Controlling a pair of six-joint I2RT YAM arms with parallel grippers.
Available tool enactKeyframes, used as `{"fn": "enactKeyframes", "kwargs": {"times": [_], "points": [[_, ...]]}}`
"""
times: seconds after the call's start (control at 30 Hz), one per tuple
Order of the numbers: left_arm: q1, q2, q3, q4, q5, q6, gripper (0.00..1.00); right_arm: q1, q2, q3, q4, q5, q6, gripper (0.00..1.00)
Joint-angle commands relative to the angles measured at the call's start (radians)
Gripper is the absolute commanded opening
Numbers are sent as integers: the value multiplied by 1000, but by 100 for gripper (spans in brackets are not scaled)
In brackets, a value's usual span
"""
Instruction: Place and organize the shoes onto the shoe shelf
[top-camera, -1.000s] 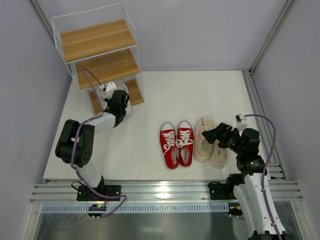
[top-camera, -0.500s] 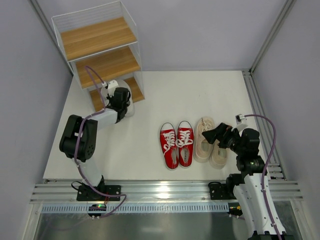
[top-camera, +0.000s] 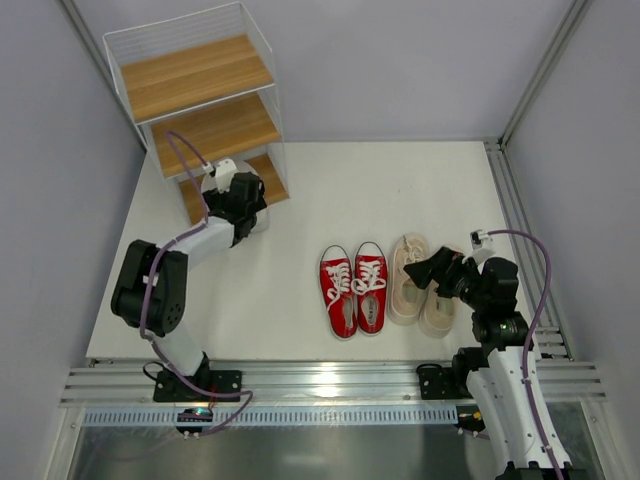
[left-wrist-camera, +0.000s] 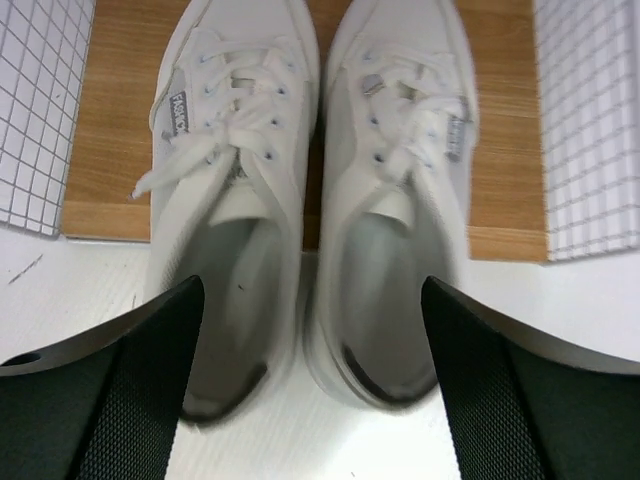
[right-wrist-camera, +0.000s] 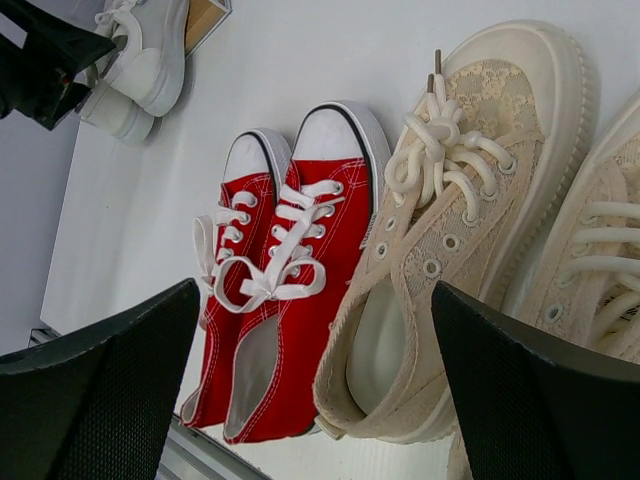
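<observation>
Both arms' jaws spread: left over smooth white sneakers (left-wrist-camera: 250, 180), right above lacy cream pair (right-wrist-camera: 460, 200).

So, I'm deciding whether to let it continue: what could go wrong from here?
The white sneakers have only their front halves on the bottom board; a skewed push by the open left tool could snag them on the wire side panels. The open right tool hovers over the cream shoe, close beside the red pair, which a grasp might nudge.
</observation>
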Motion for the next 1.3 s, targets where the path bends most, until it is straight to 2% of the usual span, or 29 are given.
{"fn": "enactKeyframes", "kwargs": {"times": [0.0,0.13,0.27,0.37,0.4,0.43,0.5,0.53,0.73,0.83,1.07,1.17,1.27], "points": [[-79,-130,29,-37,-73,-39,88,0,-6,-10,43,3,-7,97],[-188,-213,12,-128,-116,-73,96,0,-35,-20,39,4,-7,97],[-305,-284,12,-254,-114,-162,97,0,-75,-21,11,42,-7,97],[-436,-316,-10,-346,-80,-274,97,0,-90,16,-74,179,-9,97],[-472,-322,-25,-363,-66,-362,97,0,-89,31,-105,220,-7,97],[-528,-322,-36,-373,-39,-404,96,0,-88,60,-159,311,-4,97],[-587,-314,-60,-378,43,-528,93,0,-79,73,-181,367,29,97],[-649,-295,-65,-377,58,-560,92,2,-75,90,-207,419,45,97],[-873,-164,45,-450,61,-670,87,0,-30,107,-208,460,92,97],[-929,-117,102,-487,38,-680,87,0,-15,111,-215,463,91,97],[-934,-6,112,-493,46,-685,86,0,-26,107,-219,455,83,97],[-934,37,121,-495,35,-679,82,0,-23,102,-219,454,80,97],[-934,75,131,-492,26,-662,75,0,-18,96,-218,449,80,97]]}}
